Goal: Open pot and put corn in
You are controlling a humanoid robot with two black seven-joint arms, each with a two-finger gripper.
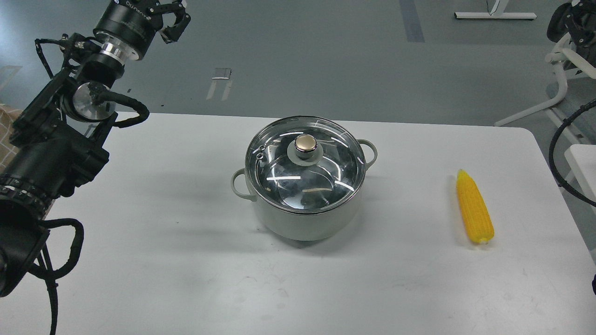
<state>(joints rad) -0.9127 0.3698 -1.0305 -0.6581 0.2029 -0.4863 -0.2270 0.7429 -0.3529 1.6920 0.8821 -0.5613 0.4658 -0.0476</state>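
the pot [305,218] sits mid-worktop [163,260], glass lid [305,174] on, its brass-coloured knob [306,144] upright and easy to pinch. the corn [474,207], ridged yellow plastic tapering to a point, lies well apart to the right, likely kept clear of the lid lift. the left claw [174,21] hangs high beyond the far edge, empty, though whether open or shut cannot be told. the right claw partly shows at the top right corner.

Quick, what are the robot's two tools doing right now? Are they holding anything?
Left tool: raised high beyond the table's far-left edge, holding nothing; open or shut cannot be told.
Right tool: partly in view at the top right corner.
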